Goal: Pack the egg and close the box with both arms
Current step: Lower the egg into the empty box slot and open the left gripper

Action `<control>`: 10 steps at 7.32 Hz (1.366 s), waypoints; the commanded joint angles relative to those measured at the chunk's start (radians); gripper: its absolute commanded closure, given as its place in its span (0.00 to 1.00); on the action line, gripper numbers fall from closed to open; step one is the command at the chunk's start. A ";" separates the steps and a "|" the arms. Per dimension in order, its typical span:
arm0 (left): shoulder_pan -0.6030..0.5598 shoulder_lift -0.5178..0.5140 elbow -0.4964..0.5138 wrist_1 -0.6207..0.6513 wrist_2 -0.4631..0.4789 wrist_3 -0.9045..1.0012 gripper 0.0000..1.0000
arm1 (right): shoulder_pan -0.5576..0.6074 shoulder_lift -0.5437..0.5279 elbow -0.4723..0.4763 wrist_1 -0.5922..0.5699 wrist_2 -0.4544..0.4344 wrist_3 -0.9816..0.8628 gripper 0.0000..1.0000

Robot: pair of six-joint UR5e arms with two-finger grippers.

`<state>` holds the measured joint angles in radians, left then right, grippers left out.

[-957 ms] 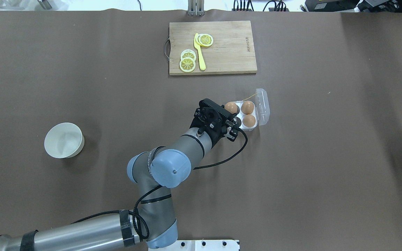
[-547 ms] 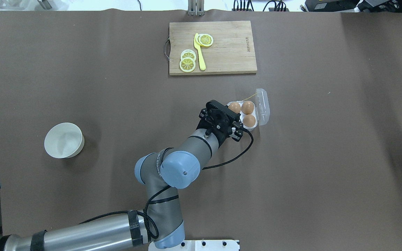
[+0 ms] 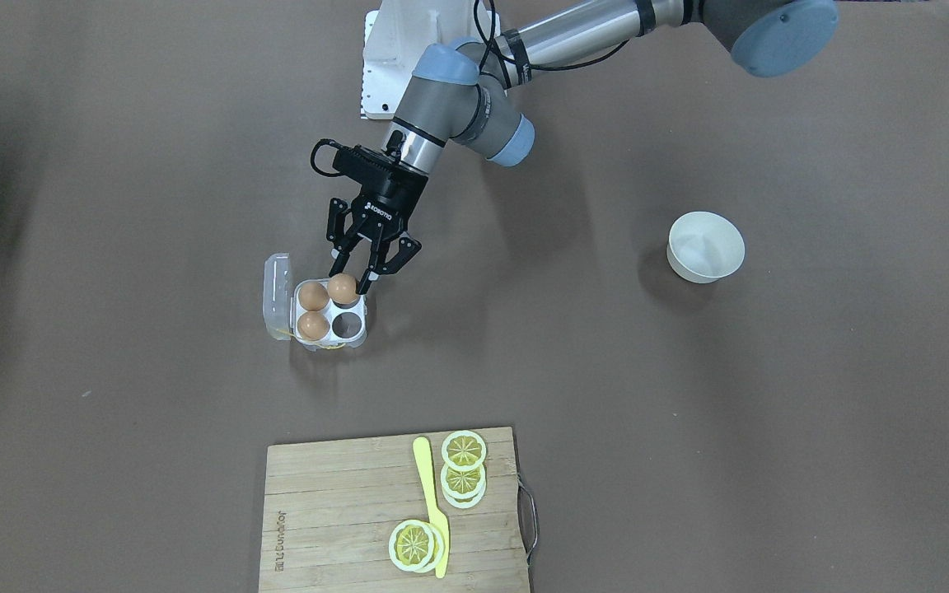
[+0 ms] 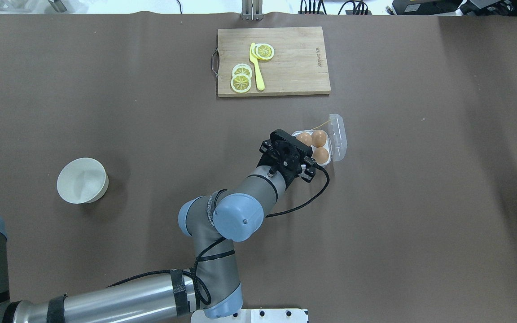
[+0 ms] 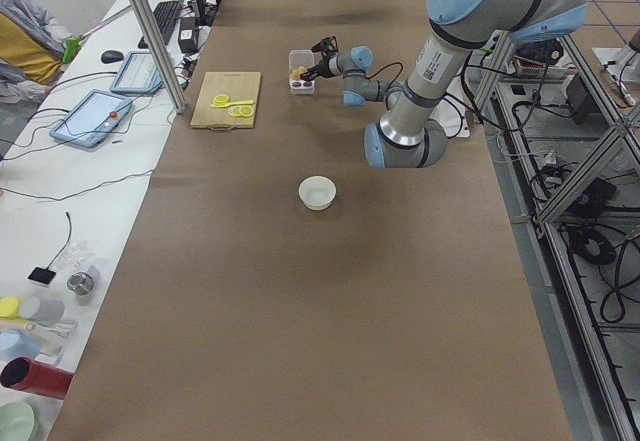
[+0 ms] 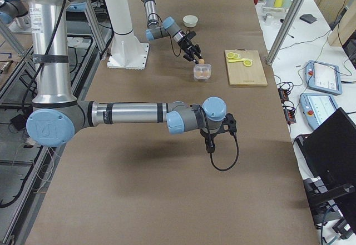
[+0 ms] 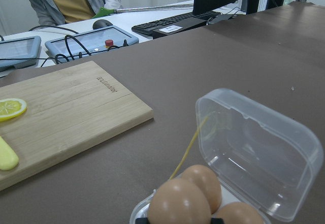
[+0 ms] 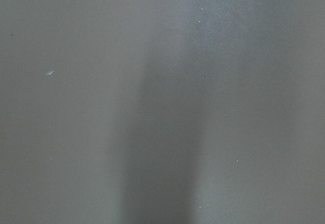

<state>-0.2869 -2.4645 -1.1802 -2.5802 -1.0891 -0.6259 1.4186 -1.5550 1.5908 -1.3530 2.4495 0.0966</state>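
You have two silver-grey tubular robot arms [image 6: 133,113] at the table. Count one small square clear-plastic egg box [image 3: 278,288] with four round cells, and three smooth light-brown oval eggs [image 3: 313,296]. Count one round white bowl [image 3: 689,268], one rectangular wooden cutting board [image 3: 334,511] and one yellow plastic knife [image 3: 429,502]. You can make out at least four yellow lemon slices [image 3: 464,450]; their overlap prevents an exact count.

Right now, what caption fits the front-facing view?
Left gripper holds the egg at the open box, where two other eggs sit and one cell shows empty.
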 commanded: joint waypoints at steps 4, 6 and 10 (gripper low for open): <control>0.006 -0.008 0.011 0.000 -0.006 0.000 1.00 | -0.004 0.003 0.000 0.000 -0.001 0.000 0.00; 0.009 -0.008 0.023 0.000 -0.006 0.000 1.00 | -0.006 0.003 -0.002 0.000 -0.001 0.000 0.00; 0.011 -0.021 0.024 -0.002 -0.006 0.000 0.55 | -0.006 0.003 -0.002 0.000 -0.001 0.000 0.00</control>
<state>-0.2767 -2.4792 -1.1571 -2.5816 -1.0953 -0.6259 1.4129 -1.5524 1.5890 -1.3530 2.4482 0.0966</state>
